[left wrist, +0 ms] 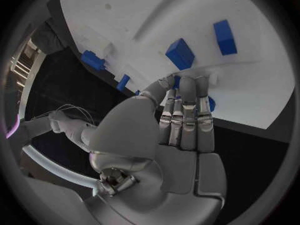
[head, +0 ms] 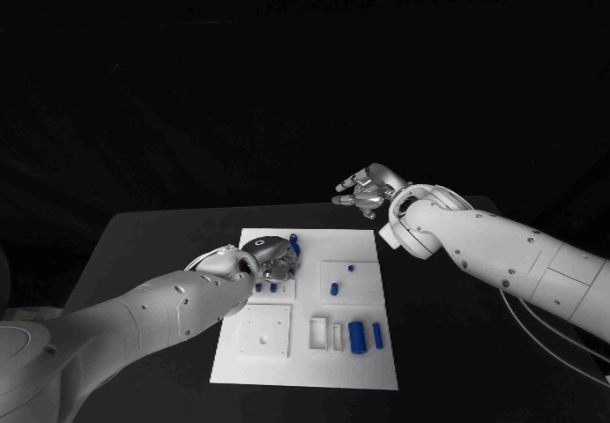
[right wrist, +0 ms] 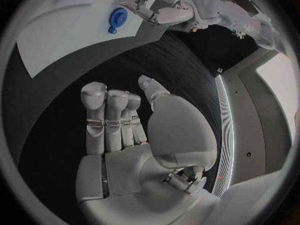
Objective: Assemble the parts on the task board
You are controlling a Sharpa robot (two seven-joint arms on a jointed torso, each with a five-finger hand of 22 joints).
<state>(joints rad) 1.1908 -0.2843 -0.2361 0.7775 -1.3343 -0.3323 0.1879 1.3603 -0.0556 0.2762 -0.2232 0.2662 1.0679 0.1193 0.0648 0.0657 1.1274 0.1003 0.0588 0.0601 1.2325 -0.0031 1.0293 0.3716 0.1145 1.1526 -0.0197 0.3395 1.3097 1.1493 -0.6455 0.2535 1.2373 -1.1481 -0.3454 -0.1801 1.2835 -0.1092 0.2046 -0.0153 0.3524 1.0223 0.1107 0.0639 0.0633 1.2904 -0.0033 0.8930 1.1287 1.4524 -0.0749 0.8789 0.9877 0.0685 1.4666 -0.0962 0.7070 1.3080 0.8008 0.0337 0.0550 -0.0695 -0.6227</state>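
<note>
Now: left hand [head: 270, 256] fingers pressed together, resting on flat white task board [head: 362, 366] | right hand [head: 366, 194] spread, empty

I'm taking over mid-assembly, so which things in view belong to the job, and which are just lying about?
Part of the job:
- white rectangular task board
- small blue parts on it
- silver left hand, over the board's far end

Not in use:
- black table
- silver right hand, raised beyond the board, holding nothing
</note>
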